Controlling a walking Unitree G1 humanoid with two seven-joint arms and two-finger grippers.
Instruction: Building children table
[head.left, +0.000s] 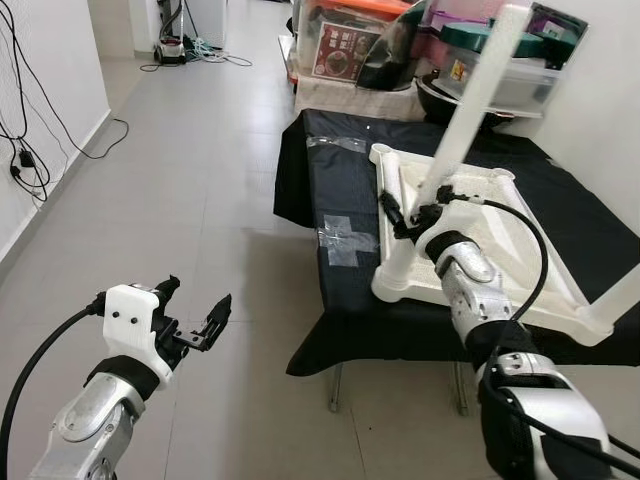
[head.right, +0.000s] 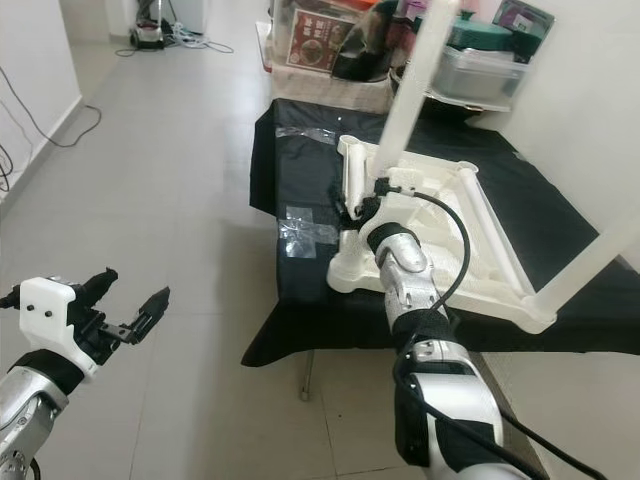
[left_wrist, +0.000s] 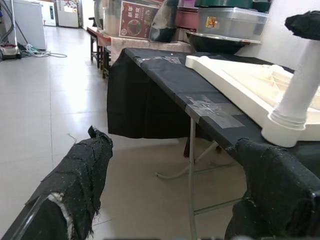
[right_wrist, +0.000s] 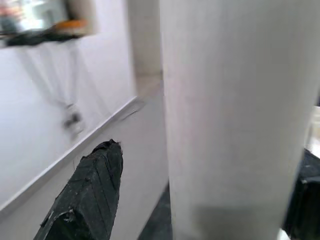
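Where the head camera looks down, a low folding table draped in black cloth (head.left: 330, 300) carries an upturned white plastic children's tabletop (head.left: 470, 240). The right gripper (head.left: 415, 212) sits over this tabletop's near-left part, its black fingers set on either side of a long white cylindrical table leg (head.left: 470, 100), well above its base. The leg rises between the fingers, tilted up and away. Whether the fingers press the leg cannot be told here. Well below the gripper, a short white leg socket (head.left: 398, 265) stands at the tabletop's near corner. A second white table leg (head.left: 625, 295) lies slanted beyond the gripper's right side. The left gripper (head.left: 195, 312) hovers over the grey tiled floor (head.left: 200, 180), well apart from the table, its fingers spread and holding nothing.

In the left wrist view, the two black cloth-wrapped fingers (left_wrist: 80, 185) stand wide apart. Ahead of them is the table's black-draped edge with silver tape patches (left_wrist: 212, 107), and the white tabletop (left_wrist: 235, 75) above it.

In the right wrist view, the white leg (right_wrist: 235, 115) stands between the black fingertips (right_wrist: 92, 190), which flank it on both sides; contact cannot be told.
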